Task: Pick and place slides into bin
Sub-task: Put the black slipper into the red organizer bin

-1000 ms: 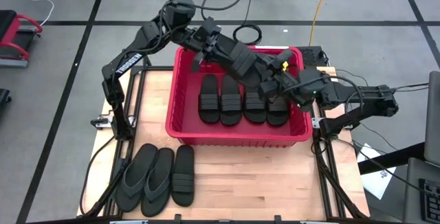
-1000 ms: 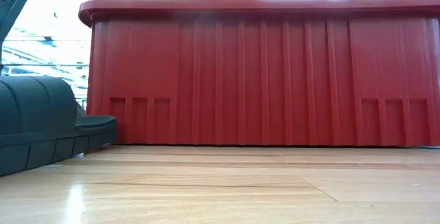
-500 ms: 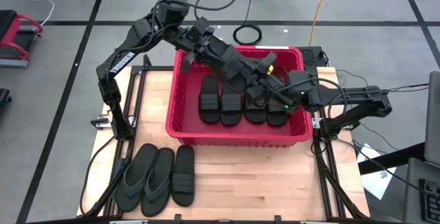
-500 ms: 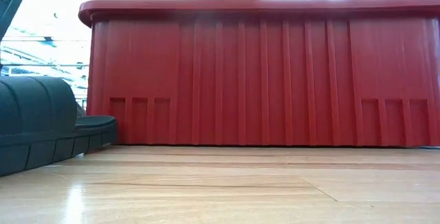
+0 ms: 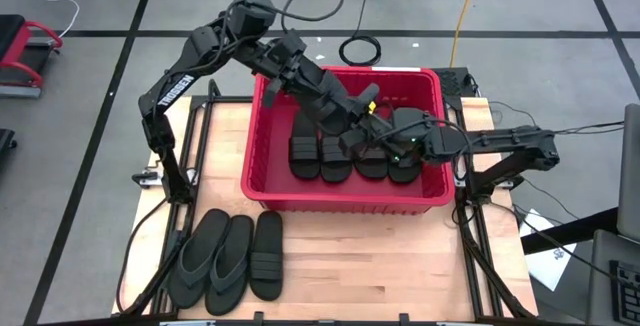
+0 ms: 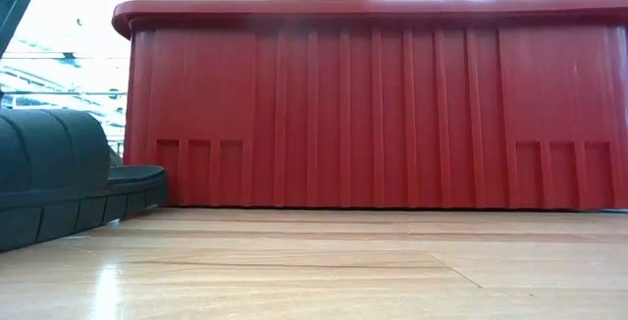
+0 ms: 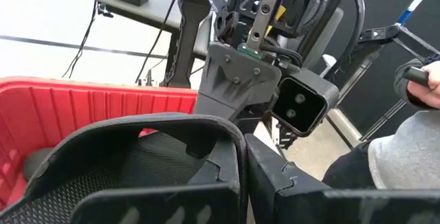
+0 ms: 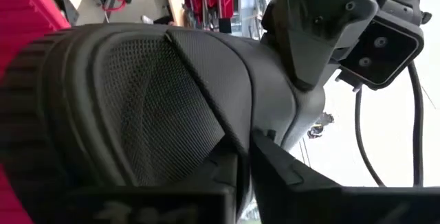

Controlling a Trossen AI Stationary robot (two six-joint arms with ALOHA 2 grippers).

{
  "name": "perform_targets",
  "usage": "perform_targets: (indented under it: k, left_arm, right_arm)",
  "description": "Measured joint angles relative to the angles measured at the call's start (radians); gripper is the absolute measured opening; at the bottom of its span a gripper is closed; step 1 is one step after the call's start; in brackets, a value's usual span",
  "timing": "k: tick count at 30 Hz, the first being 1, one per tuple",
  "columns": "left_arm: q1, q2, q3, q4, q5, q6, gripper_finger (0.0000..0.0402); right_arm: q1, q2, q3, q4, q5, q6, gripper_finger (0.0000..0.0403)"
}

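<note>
Both tools, the left tool (image 5: 352,131) and the right tool (image 5: 385,144), are clamped on one slide (image 5: 362,116) above the red bin (image 5: 340,201), so the left one should soon let go and back off while the right one keeps hold of it.

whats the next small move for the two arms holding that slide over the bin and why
Probably raise it and tilt it upright, both still holding. Both the left gripper and right gripper grip one slide above the red bin, over four slides lying in a row, so it would land on them if both let go.
</note>
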Motion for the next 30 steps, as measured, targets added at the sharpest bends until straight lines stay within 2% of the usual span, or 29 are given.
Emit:
perform_targets:
  k: [6, 11, 15, 25, 28, 30]
  left_arm:
    - [0.0, 0.004, -0.001, 0.017, -0.034, -0.011, 0.0006]
    - [0.01, 0.0, -0.005, 0.035, -0.084, -0.072, 0.003]
    - [0.021, -0.015, -0.008, 0.09, -0.11, -0.114, 0.0066]
    - [0.02, -0.038, -0.008, 0.227, -0.094, -0.15, 0.0184]
    - [0.019, -0.05, -0.004, 0.244, -0.086, -0.154, 0.0209]
    - [0.019, -0.053, 0.0, 0.282, -0.086, -0.152, 0.0222]
  right_arm:
    - [0.002, -0.021, 0.0, -0.063, 0.062, 0.002, 0.0005]
    - [0.01, -0.046, 0.0, -0.131, 0.136, 0.019, 0.0003]
    - [0.019, -0.082, 0.003, -0.165, 0.167, 0.048, 0.0002]
    - [0.073, -0.118, 0.006, -0.198, 0.26, 0.039, 0.0001]
    - [0.074, -0.121, 0.002, -0.265, 0.353, 0.065, 0.0001]
    - [0.067, -0.136, 0.002, -0.331, 0.406, 0.144, 0.0001]
